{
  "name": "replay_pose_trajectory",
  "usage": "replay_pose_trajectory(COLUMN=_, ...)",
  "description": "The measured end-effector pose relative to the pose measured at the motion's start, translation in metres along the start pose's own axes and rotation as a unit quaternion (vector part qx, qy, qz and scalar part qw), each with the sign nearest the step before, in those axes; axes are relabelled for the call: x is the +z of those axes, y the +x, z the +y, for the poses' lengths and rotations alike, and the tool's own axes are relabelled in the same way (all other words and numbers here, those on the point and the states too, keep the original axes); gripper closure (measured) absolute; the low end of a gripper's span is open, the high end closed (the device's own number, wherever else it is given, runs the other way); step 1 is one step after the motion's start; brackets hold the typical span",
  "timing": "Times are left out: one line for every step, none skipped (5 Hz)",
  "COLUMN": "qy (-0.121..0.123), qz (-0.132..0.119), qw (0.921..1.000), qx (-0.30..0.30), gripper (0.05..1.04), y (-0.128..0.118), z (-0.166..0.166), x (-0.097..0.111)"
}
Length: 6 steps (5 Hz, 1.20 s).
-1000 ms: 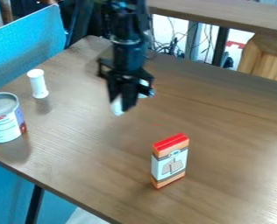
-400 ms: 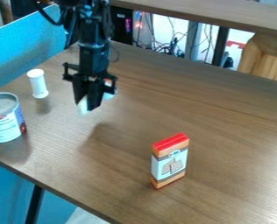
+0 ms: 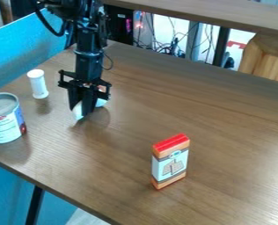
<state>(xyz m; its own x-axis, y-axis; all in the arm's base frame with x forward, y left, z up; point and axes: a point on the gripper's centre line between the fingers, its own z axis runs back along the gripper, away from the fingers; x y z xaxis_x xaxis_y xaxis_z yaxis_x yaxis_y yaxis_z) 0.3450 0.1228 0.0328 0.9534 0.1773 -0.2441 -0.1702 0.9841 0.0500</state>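
Brown wood-grain desk takes up most of the view, with glare on its lower right part. Near edge runs at a slant from the left side down to the bottom; black leg under it. Blue panel stands along the upper left side. Another wooden surface crosses the top, light wooden piece at upper right, tangled cables behind the desk.

Black arm comes in from upper left, hand pointing down over the left half of the desk. Its fingers are close together, not spread wide, with a white object gripped between them. Object sticks out below and to both sides of the fingers; exact kind can't be told. Can't tell if it touches the desk.

Containers: metal can, upright, white and blue label with some red, at the far left near the desk's near edge; contents can't be told. Box, upright, red top, orange sides, pale label with a picture of crackers, lower right of center. White cylindrical bottle, upright, behind the can and apart from it.

Hand is nearer the bottle and can than the box. Wide stretch of bare wood between hand and box, more to the right.
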Motion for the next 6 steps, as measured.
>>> replay_pose_trajectory(qy=-0.005, qz=0.005, qw=0.9998, qx=0.020, gripper=0.702, y=-0.003, z=0.012, x=-0.004)
replay_pose_trajectory(qy=-0.007, qz=0.010, qw=0.9991, qx=0.040, gripper=0.399, y=-0.017, z=0.011, x=-0.010)
replay_pose_trajectory(qy=-0.025, qz=-0.063, qw=0.9963, qx=0.053, gripper=0.118, y=-0.034, z=0.007, x=0.025)
replay_pose_trajectory(qy=-0.028, qz=-0.086, qw=0.9945, qx=0.054, gripper=0.077, y=-0.042, z=0.005, x=0.039)
replay_pose_trajectory(qy=-0.026, qz=-0.100, qw=0.9942, qx=0.029, gripper=0.083, y=-0.048, z=-0.010, x=0.051)
replay_pose_trajectory(qy=-0.042, qz=-0.105, qw=0.9926, qx=-0.045, gripper=0.083, y=-0.059, z=-0.055, x=0.060)
